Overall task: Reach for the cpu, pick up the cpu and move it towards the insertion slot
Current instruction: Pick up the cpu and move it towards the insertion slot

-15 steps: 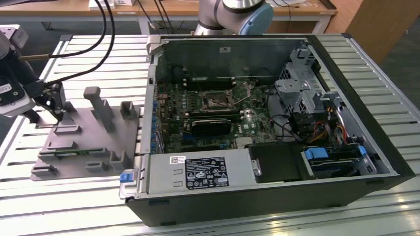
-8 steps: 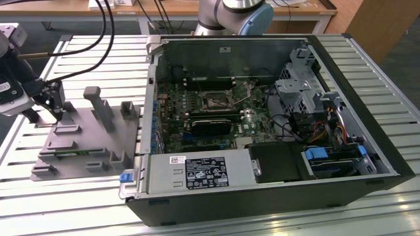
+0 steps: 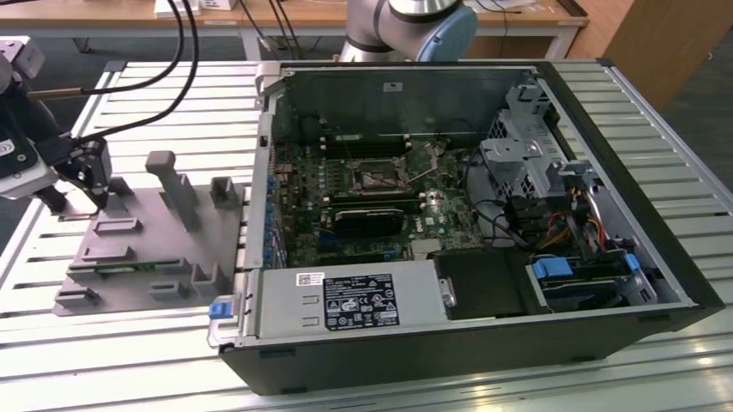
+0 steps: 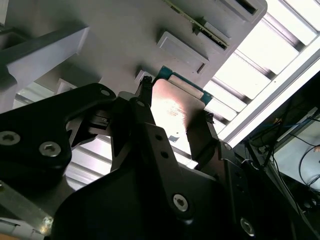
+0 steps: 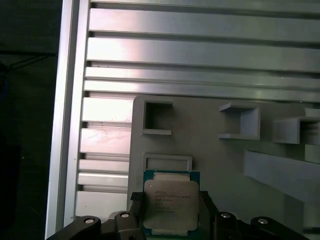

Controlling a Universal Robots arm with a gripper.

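Here the pincer (image 5: 171, 198) clasps the cpu (image 5: 171, 205) by 2 edges at the grey fixture (image 5: 225, 165).

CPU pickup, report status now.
Gripper astride the cpu at the grey fixture plate, grip unconfirmed. Silver face up. Insertion slot inside the computer case, case wall between.
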